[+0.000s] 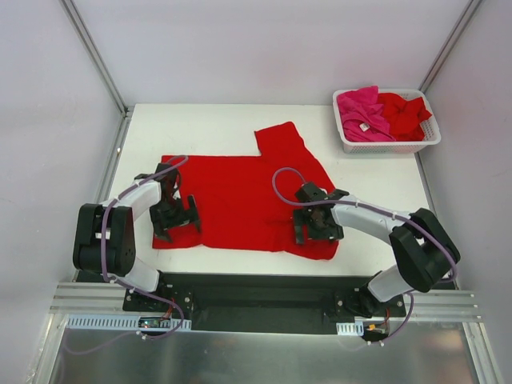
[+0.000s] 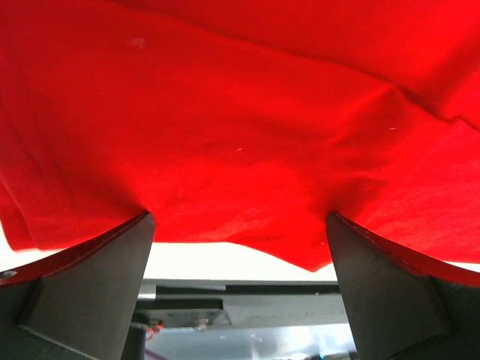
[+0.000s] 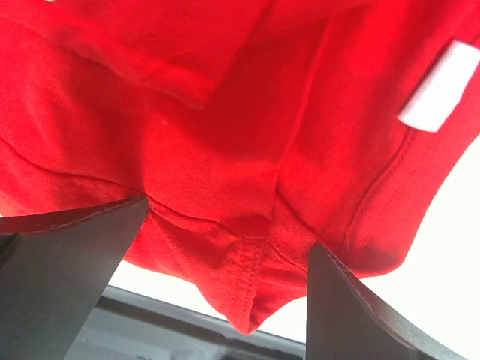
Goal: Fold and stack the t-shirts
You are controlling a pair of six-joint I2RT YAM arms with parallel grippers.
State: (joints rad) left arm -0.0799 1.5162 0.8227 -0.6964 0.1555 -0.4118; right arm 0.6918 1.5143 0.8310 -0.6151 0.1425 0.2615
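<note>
Center of frame, red t-shirt lies spread on table. Left gripper at its lower-left edge, right gripper at lower-right hem, both released, jaws wide. Upper right, white basket holds pink t-shirt and crumpled red t-shirt.

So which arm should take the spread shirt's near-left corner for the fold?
Left. The left end effector, open, sits at that corner of the red t-shirt, hem edge in its gap; the right end effector is at the opposite near end.

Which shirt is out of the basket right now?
The red t-shirt spread on the table; the magenta shirt and the other red shirt lie bunched in the white basket.
</note>
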